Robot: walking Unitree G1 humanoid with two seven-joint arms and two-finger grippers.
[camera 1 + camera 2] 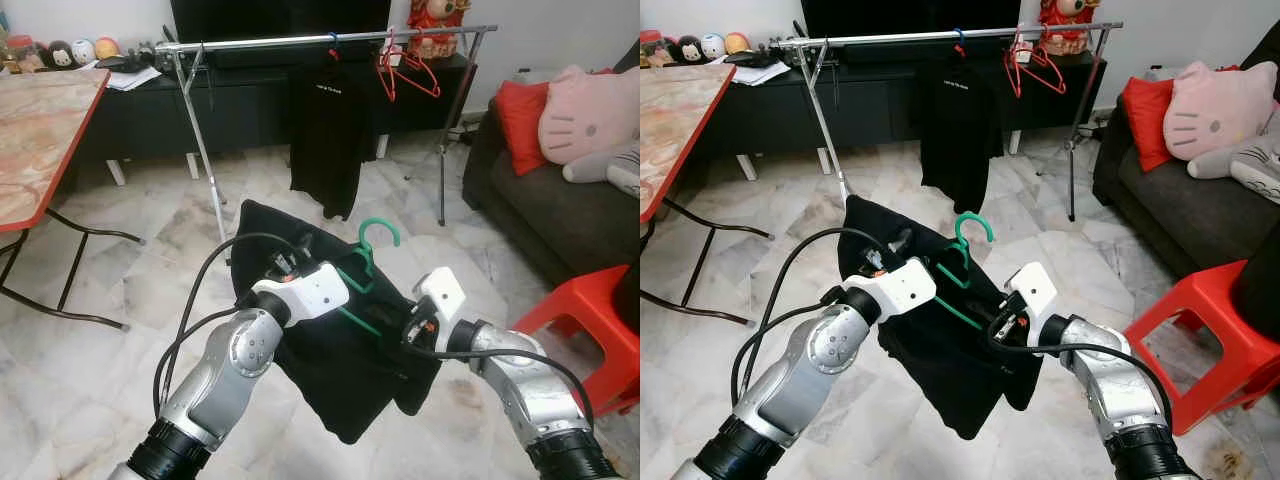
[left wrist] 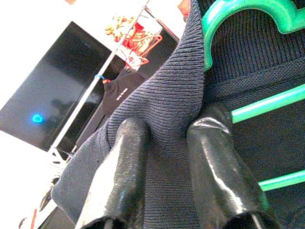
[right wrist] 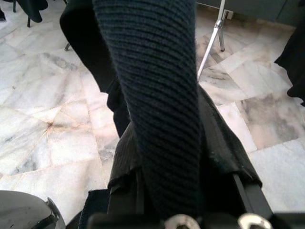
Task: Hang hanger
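Both our grippers hold a dark knit garment [image 1: 340, 380] on a green hanger [image 1: 368, 262] above the marble floor [image 1: 120, 380]: left gripper [image 2: 167, 143] pinches a fold, right gripper [image 1: 405, 335] holds ribbed cloth, fingers visible on either side. Clothes rail [image 1: 300, 40] stands well beyond.

Green plastic hanger [image 1: 368, 268] inside a dark knit garment [image 1: 345, 370]; hook upright and clear above the collar, between the two grippers. Garment pinched at both shoulders, hanging limp below them. Hanger's bars lie just beside the left fingers [image 2: 217, 162].
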